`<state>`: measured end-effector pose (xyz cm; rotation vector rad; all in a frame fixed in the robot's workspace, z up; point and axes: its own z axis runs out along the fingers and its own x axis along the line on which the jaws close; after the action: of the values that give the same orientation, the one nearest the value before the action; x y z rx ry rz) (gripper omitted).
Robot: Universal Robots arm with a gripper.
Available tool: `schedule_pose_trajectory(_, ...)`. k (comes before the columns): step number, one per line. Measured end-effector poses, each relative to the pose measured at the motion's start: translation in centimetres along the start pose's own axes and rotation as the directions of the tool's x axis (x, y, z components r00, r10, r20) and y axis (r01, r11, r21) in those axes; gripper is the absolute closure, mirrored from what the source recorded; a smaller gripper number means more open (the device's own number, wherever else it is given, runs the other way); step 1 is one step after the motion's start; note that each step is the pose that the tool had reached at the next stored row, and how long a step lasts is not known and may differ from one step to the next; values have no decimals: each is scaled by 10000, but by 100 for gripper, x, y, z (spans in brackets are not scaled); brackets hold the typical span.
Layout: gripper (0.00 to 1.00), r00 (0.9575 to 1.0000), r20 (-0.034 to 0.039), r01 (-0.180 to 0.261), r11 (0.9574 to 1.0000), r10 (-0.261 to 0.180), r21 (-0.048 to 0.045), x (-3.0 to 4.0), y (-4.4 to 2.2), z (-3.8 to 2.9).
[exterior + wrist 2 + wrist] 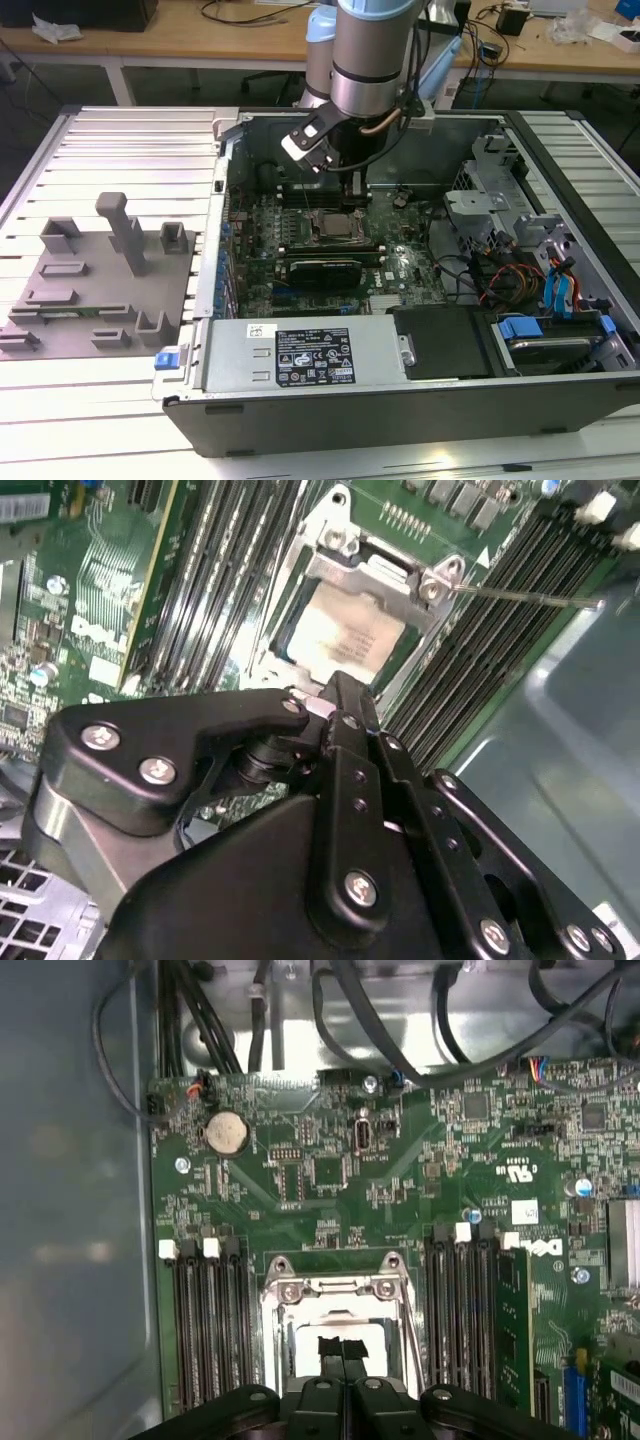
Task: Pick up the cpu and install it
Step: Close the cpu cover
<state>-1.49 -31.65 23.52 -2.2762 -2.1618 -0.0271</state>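
Got the cpu (pixel 345 638) flat in the socket (pixel 350 565), metal top up, square so no long axis, edges squared with it. And the gripper (pixel 342 1352) right over it, fingers pinched together, empty.

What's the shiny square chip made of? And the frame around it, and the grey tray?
The small silvery-white square cpu looks metal-topped: pale, dull sheen. The silver socket frame around it looks like bare steel, glinting. The matte grey fixture tray is probably plastic: no shine.
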Motion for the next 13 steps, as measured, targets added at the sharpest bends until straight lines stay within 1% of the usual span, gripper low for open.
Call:
schedule_pose_trajectory(5, 89, 10000, 4, 5, 10000, -5, 0, 0, -3, 1)
schedule_pose_trajectory(7, 89, 10000, 4, 90, 10000, -90, 1, 0, -3, 1)
schedule_pose_trajectory(8, 89, 9996, 2, 271, 9996, -271, 4, 0, -3, 1)
schedule_pose_trajectory(9, 89, 9984, -1, 571, 9984, -571, 8, 0, -3, 1)
schedule_pose_trajectory(10, 89, 9945, -7, 1049, 9945, -1049, 14, 0, -3, 1)
schedule_pose_trajectory(11, 89, 9881, -13, 1541, 9881, -1541, 20, 0, -3, 1)
schedule_pose_trajectory(13, 89, 9818, -17, 1898, 9818, -1898, 25, 0, -3, 1)
